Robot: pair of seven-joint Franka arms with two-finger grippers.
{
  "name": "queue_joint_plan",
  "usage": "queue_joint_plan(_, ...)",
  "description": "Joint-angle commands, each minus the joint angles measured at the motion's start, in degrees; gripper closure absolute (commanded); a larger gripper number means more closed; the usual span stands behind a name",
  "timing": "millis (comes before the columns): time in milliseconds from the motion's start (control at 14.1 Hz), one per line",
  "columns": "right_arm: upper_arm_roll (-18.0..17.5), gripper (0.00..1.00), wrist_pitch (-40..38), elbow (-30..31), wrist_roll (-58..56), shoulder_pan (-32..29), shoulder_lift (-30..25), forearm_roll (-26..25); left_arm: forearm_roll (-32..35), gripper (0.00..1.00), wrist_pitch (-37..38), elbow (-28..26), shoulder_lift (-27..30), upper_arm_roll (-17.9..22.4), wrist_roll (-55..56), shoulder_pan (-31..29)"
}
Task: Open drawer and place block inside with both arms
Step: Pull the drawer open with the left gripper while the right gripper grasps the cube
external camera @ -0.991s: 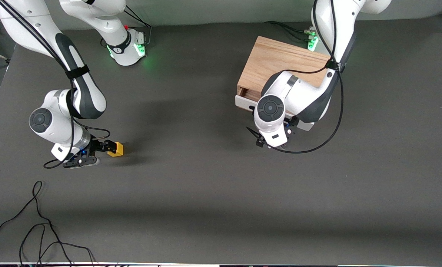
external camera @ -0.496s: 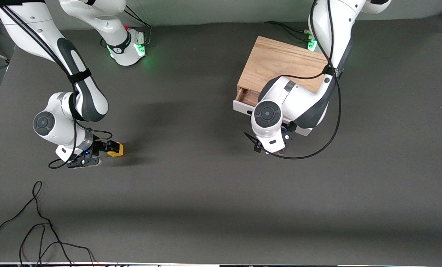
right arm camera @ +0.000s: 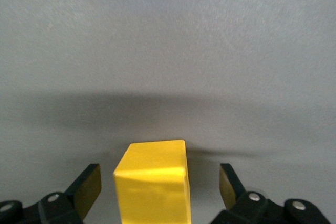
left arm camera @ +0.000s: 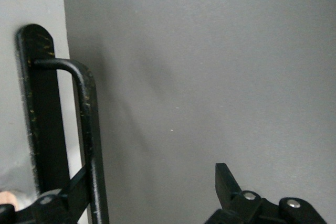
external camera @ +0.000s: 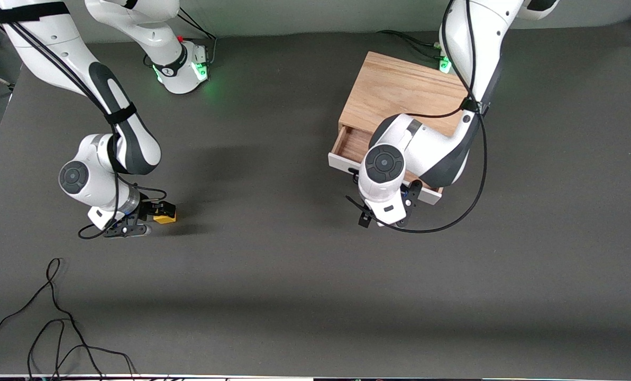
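The light oak cabinet [external camera: 406,91] stands toward the left arm's end of the table. Its drawer [external camera: 353,146] is partly pulled out, with the white front panel [external camera: 340,163] toward the front camera. My left gripper [external camera: 388,207] is low in front of that panel, mostly hidden under its wrist. In the left wrist view the gripper [left arm camera: 152,182] is open, and the black wire handle [left arm camera: 88,129] runs against one finger [left arm camera: 71,195]. The yellow block [external camera: 167,214] sits on the table toward the right arm's end. My right gripper [external camera: 157,212] is open around the block [right arm camera: 152,182], with a gap on each side.
Loose black cables [external camera: 56,317] lie on the table near the front camera at the right arm's end. The left arm's own cable [external camera: 453,211] loops low beside the drawer front. The two green-lit bases [external camera: 185,69] stand along the edge farthest from the front camera.
The drawer has slid out farther toward the front camera, and my left gripper has moved with its front panel. My right arm has shifted slightly around the block, which stays put.
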State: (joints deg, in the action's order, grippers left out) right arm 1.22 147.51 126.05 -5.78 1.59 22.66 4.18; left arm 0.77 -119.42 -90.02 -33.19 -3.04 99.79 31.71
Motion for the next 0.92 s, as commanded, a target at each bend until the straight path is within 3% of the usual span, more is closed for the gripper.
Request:
queue_joint_plan(0, -0.08, 0.00, 2.25, 1.13, 0.77, 0.26, 0.19, 1.10, 0.63, 0.00, -8.72, 6.52, -5.13, 0.31, 0.40, 0.02)
queue_joint_plan(354, -0.08, 0.02, 2.25, 1.21, 0.25, 0.26, 0.19, 1.10, 0.72, 0.00, -8.99, 8.63, -5.83, 0.31, 0.40, -0.42)
queue_joint_plan(637, -0.08, 0.18, 2.25, 1.21, -0.11, 0.26, 0.19, 1.10, 1.25, 0.00, -6.89, 8.63, -3.47, 0.40, 0.14, -1.47)
queue_joint_plan(850, -0.08, 0.32, 2.08, 1.21, -0.28, 0.26, 0.10, 1.01, 1.16, 0.00, -0.66, 9.50, -0.04, 0.23, -0.83, -2.88)
